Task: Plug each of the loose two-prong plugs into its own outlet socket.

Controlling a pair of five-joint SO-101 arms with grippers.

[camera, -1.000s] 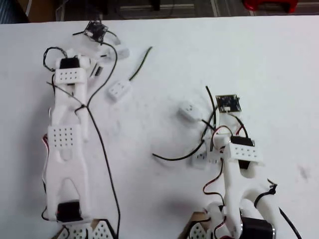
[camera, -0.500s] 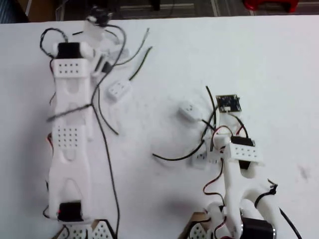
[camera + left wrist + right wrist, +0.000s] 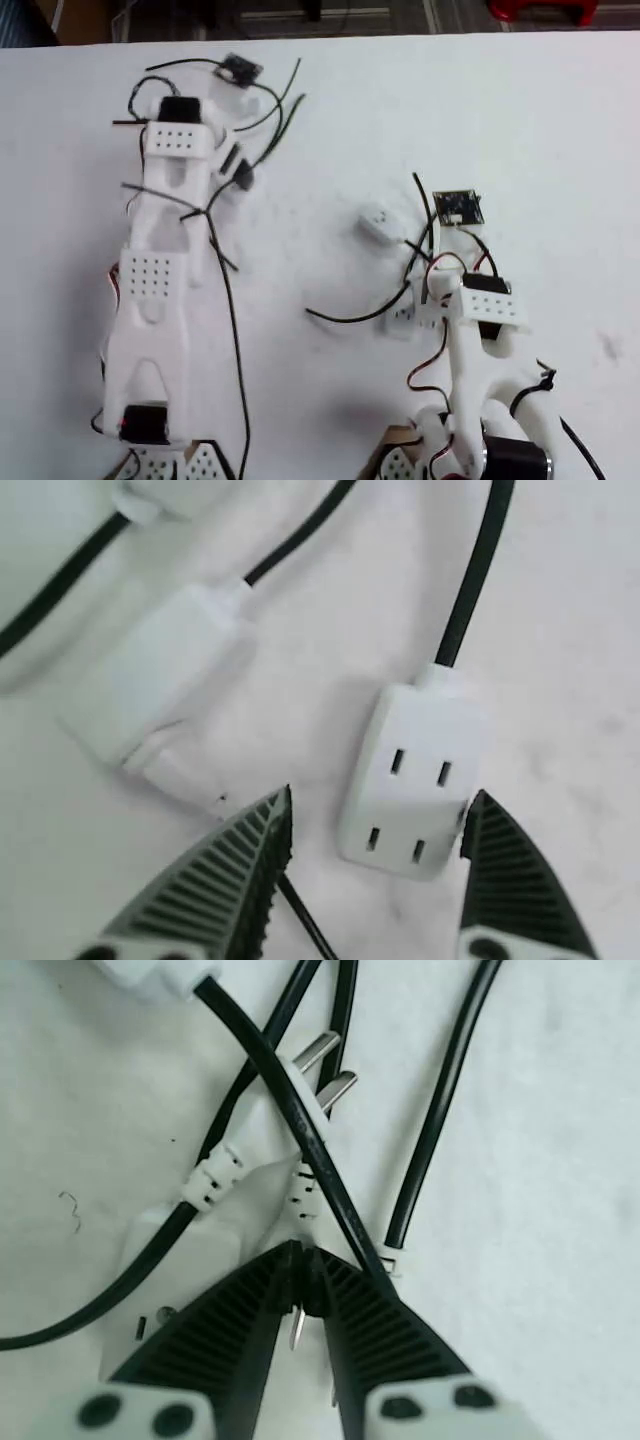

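Note:
My left gripper [image 3: 380,798] is open, its two dark fingers straddling the end of a white outlet socket block [image 3: 410,780] with two pairs of slots. A white two-prong plug [image 3: 160,690] on a black cable lies just beside it. In the high view this gripper [image 3: 238,170] is at the upper left of the table. My right gripper [image 3: 302,1255] is shut, tips together over crossed black cables. Just beyond the tips lies a white plug [image 3: 270,1150] with two bare prongs. A white socket [image 3: 170,1260] lies beside one finger. A thin metal prong shows in the slit between the fingers.
Another white socket block [image 3: 380,222] lies mid-table, and a further white block [image 3: 400,320] lies by the right arm [image 3: 480,310]. Black cables [image 3: 350,315] trail across the white table [image 3: 560,130]. The table's right side is open.
The left arm swung right and drew back from the far edge, bringing its open gripper over the socket block. The right arm has not moved.

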